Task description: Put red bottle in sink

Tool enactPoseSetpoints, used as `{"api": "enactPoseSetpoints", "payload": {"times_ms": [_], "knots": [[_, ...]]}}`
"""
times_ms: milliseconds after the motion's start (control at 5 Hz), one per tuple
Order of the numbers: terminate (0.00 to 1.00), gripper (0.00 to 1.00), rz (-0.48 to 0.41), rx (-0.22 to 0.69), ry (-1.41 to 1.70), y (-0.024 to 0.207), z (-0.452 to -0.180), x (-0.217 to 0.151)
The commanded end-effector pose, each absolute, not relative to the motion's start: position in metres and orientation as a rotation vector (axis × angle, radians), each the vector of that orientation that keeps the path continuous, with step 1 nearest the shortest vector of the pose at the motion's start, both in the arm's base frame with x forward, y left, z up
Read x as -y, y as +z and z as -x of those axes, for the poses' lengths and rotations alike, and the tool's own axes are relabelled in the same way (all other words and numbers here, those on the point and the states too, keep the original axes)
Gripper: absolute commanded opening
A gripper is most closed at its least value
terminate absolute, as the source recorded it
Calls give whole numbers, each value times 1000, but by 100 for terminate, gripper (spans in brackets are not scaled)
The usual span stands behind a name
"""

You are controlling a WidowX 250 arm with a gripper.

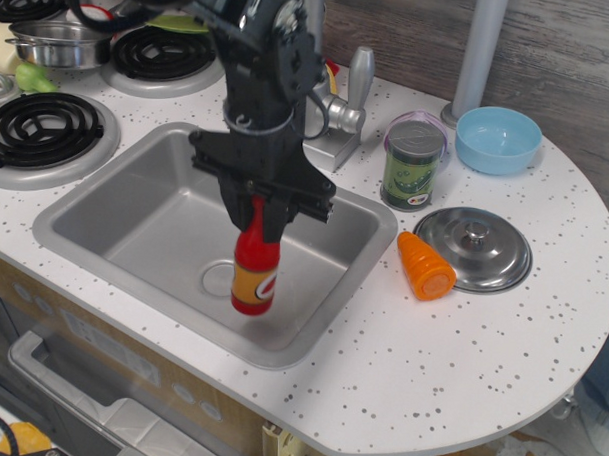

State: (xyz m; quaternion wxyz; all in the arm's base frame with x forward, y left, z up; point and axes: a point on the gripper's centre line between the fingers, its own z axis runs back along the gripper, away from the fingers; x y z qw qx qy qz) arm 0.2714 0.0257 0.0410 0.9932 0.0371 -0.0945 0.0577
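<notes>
1. Gripper (260, 208): black fingers clamped on the neck/cap of the red bottle (254, 274), jaws pointing straight down.
2. Red bottle hangs upright from the fingers, orange-yellow label facing the camera, its base down inside the sink (105, 216), just right of the round drain (217, 278). Can't tell if the base touches the sink floor.
3. Black arm rises up and to the left from the gripper, covering most of the grey faucet (349, 94) behind the basin.
4. Sink: grey rectangular basin set in the white speckled countertop (460, 364).
5. Right of the sink: green-labelled can (412, 162) upright near the basin's back right corner; orange toy carrot (424, 266) lying just beside the silver lid (474, 249).
6. Light blue bowl (498, 139) behind the lid, next to a grey post.
7. Left side: black coil burners (43, 129), a silver pan (61, 41) on the back left.
</notes>
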Motion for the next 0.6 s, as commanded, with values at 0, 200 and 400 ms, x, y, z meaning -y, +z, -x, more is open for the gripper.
{"api": "enactPoseSetpoints", "payload": {"times_ms": [0, 200, 400], "knots": [[0, 100, -55, 239, 119, 26, -276, -33], [0, 100, -21, 293, 124, 29, -275, -31], [100, 100, -21, 293, 124, 29, -275, -31]]}}
